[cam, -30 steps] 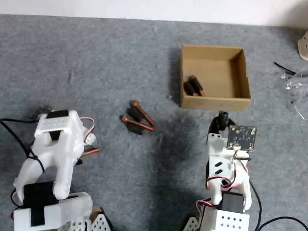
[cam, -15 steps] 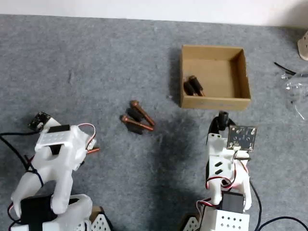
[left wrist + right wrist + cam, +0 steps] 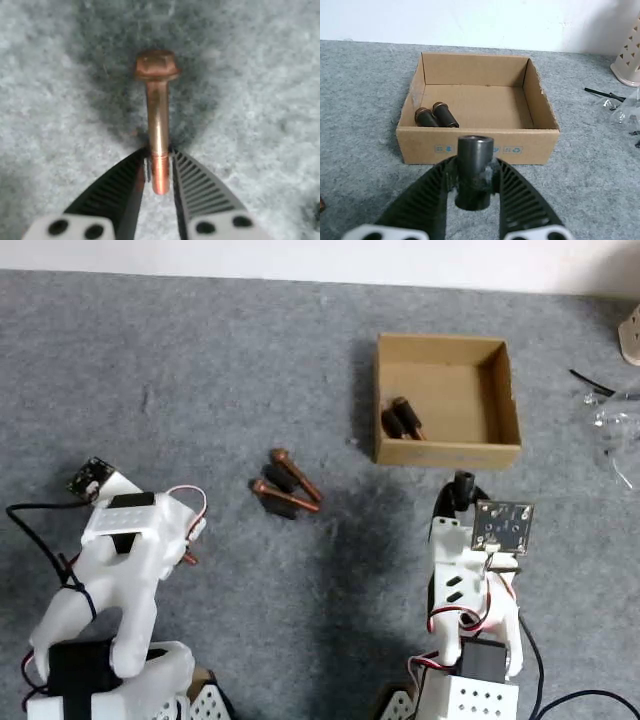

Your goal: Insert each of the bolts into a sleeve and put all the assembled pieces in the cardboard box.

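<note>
Two finished pieces: I see two sleeved bolts (image 3: 436,116) lying side by side inside the cardboard box (image 3: 530,145), against the side wall nearer my left arm.
Parts for two more outside: two loose bolts (image 3: 285,488) and two empty black sleeves lie together on the grey carpet (image 3: 200,370), between my arms and well apart from the box.
Left gripper (image 3: 159,167): clamped on the threaded end of a copper hex-head bolt (image 3: 158,115), whose head points away from the fingers, carpet beneath.
Right gripper (image 3: 474,164): closed around a black sleeve (image 3: 475,144), open bore showing, held near the box's front wall.
</note>
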`<move>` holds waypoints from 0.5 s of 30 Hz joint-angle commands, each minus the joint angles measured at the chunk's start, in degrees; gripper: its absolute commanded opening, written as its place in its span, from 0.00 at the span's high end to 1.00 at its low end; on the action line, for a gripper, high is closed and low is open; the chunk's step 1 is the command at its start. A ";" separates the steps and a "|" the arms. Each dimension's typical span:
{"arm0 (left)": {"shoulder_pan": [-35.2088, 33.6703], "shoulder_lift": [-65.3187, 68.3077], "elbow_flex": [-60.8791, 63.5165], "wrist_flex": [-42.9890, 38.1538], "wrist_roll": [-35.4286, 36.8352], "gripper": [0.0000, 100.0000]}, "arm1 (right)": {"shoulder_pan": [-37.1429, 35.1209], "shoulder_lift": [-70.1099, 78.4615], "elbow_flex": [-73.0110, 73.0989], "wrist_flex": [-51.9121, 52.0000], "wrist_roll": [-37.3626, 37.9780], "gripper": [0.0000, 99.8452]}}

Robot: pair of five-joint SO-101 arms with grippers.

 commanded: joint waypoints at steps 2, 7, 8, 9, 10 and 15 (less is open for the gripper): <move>0.40 -0.22 -1.36 1.67 -4.31 0.99 | 0.31 -0.84 7.34 -1.27 -0.09 0.99; 0.48 -0.22 -15.52 17.76 -10.81 0.99 | 0.13 -0.84 7.34 -1.27 -0.09 0.99; 0.48 -0.22 -20.18 22.15 -13.45 0.99 | -0.40 -0.84 7.34 -1.27 -0.09 0.99; 0.48 -0.22 -24.92 26.37 -16.53 0.99 | -0.84 -0.84 7.34 -1.27 -0.09 0.99; 0.48 -0.22 -30.02 30.42 -19.52 0.99 | -1.10 -0.84 7.34 -1.27 -0.09 0.99; 0.48 -0.22 -55.25 45.80 -29.10 0.99 | -1.10 -0.84 7.34 -1.27 -0.09 0.99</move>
